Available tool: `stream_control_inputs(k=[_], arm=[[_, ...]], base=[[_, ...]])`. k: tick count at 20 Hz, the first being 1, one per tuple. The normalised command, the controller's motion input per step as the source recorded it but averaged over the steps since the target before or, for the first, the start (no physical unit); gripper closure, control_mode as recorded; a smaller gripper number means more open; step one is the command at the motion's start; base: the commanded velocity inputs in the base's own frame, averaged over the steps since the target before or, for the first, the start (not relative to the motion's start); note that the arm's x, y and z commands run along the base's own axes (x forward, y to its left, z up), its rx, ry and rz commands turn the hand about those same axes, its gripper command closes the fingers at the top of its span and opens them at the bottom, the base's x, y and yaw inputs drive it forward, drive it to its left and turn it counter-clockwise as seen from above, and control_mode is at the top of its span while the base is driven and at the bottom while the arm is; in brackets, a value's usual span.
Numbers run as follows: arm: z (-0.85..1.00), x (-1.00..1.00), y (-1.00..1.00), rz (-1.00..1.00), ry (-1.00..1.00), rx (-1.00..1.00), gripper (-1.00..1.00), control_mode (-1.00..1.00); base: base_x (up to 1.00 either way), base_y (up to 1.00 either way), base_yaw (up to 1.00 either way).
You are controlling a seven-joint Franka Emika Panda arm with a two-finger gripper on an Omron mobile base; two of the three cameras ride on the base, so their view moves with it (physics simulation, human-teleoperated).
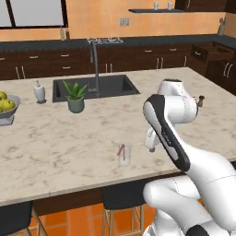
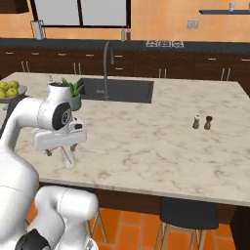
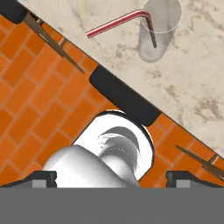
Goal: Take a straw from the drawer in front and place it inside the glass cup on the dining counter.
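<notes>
The glass cup (image 1: 124, 155) is seen standing upright on the dining counter (image 1: 55, 138), near the counter's front edge and well in front of the dark inset sink (image 1: 110, 85). The straw (image 1: 120, 150) is shown resting inside the cup, its lower end within the glass and its bent upper part leaning out over the rim; in the hand view the straw (image 3: 118, 22) is seen as a red-and-white striped stick that hangs past the cup's (image 3: 157, 35) rim toward the counter edge. The gripper (image 1: 151, 148) is held just beside the cup, on the side away from the sink's soap dispenser (image 1: 39, 91), with nothing between its fingers; the jaws are spread wide apart. A potted plant (image 1: 75, 97) is placed at the sink's front left corner, and a bowl of yellow-green fruit (image 1: 5, 108) lies farther left of the sink. Two small shakers (image 2: 202, 122) are set well to the right of the sink. Black stool seats (image 1: 122, 196) are visible below the counter's front edge, over an orange tiled floor (image 3: 39, 118).
</notes>
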Motion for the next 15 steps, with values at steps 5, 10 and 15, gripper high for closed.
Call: stream_control_inputs(k=[5,10,15], arm=[[0.0,-0.27,-0.98,0.01,0.0,0.28,-1.0,-1.0],[-0.18,0.0,-0.78,-0.03,-0.07,0.0,-1.0,-1.0],[-0.06,0.16,-0.75,-0.11,-0.11,-0.05,-1.0,-1.0]], base=[[0.0,0.0,0.0],[0.0,0.0,0.0],[0.0,0.0,0.0]])
